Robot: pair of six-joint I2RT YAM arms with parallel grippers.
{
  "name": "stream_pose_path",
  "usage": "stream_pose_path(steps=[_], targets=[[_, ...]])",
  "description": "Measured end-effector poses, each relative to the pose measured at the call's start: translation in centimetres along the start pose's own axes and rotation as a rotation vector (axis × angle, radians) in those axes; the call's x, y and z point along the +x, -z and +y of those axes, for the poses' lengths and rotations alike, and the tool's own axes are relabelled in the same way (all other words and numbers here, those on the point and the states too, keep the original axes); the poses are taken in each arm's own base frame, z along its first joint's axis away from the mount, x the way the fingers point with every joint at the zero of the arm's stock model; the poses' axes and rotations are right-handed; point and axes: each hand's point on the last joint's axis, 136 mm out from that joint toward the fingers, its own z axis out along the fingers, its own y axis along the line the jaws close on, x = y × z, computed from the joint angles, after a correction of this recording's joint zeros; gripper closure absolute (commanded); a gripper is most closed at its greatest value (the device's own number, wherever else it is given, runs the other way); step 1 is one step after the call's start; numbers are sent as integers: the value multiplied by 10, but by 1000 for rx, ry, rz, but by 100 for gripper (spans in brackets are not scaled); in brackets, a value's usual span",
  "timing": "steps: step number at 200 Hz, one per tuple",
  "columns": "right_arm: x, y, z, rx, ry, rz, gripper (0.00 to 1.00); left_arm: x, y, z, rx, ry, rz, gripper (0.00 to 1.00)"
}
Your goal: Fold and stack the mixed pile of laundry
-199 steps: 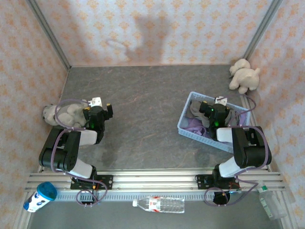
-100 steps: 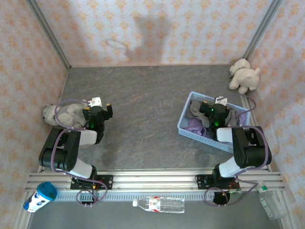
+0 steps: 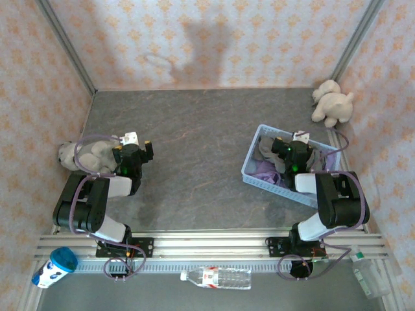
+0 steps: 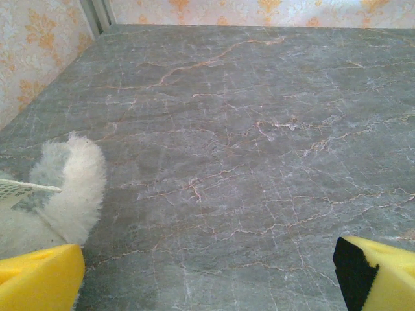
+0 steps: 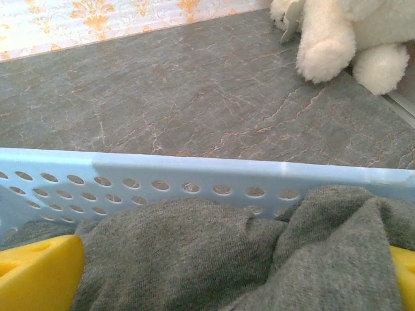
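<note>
Nearest to us, in front of the rail (image 3: 207, 245) that carries the arms, a clear plastic bottle (image 3: 217, 277) lies on its side, and a blue-lidded cup (image 3: 55, 265) lies at the left. Past the bases, our left gripper (image 3: 137, 148) hovers low over the bare grey table (image 3: 194, 136) with its yellow fingers (image 4: 39, 280) spread wide and nothing between them. Just to its left sits a grey plush toy (image 3: 87, 154), whose fluffy edge shows beside the left finger in the wrist view. On the right, our right gripper (image 3: 293, 148) hangs over the light blue basket (image 3: 248, 170), jaws likewise wide apart and gripping nothing. The laundry lies inside that basket: the grey garment (image 5: 214, 253) is bunched under and between the fingers against the perforated far side, and the purple T-shirt (image 3: 264, 172) is crumpled in the nearer left part. We cannot tell whether the fingers touch the cloth. Farther off, in the far right corner, sits a cream plush toy (image 3: 332, 102).
</note>
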Motion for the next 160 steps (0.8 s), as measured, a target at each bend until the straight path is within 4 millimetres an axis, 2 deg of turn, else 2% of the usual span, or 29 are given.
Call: stream_pose_path(steps=[62, 84, 113, 141, 160], targets=[[1, 0, -1, 4, 3, 12, 1, 2, 0, 0, -2, -4, 10, 0], [-9, 3, -2, 25, 13, 38, 1, 1, -1, 1, -12, -15, 40, 0], [-38, 18, -7, 62, 15, 49, 1, -34, 7, 0, -4, -9, 22, 0], [-87, 41, -6, 86, -42, 63, 1, -82, 20, -2, 6, -2, 11, 0], [-108, 57, -5, 100, -100, 108, 1, -102, 32, -4, 23, 27, 27, 0]])
